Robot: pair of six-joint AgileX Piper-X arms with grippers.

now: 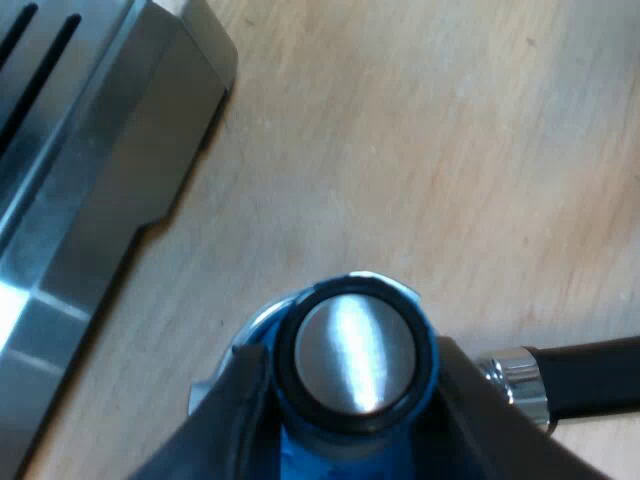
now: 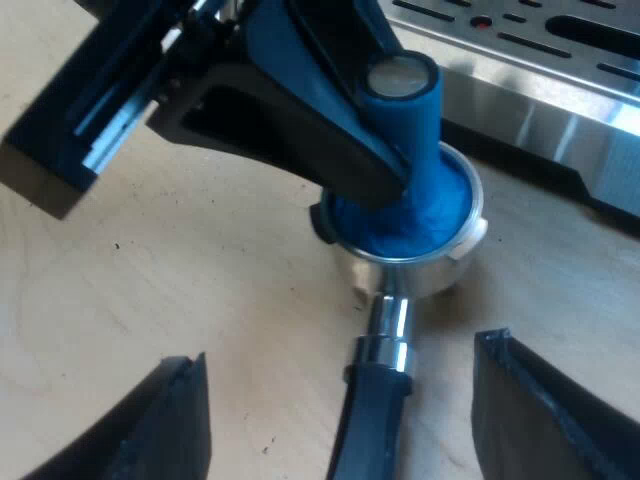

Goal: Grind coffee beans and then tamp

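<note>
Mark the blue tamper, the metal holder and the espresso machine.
blue tamper [image 2: 415, 140], right wrist view, its stem.
metal holder [image 2: 408, 272], right wrist view, its basket wall.
espresso machine [image 1: 90, 190], left wrist view, its steel base.

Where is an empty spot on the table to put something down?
Bare wood of the table lies between the espresso machine and the metal holder, and more beside the holder, away from the machine. Crowded at the holder: the left gripper holds the blue tamper in it, and the open right gripper straddles its handle.

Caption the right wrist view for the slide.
Left gripper holds blue tamper in the metal holder; open right gripper straddles its dark handle.
</note>
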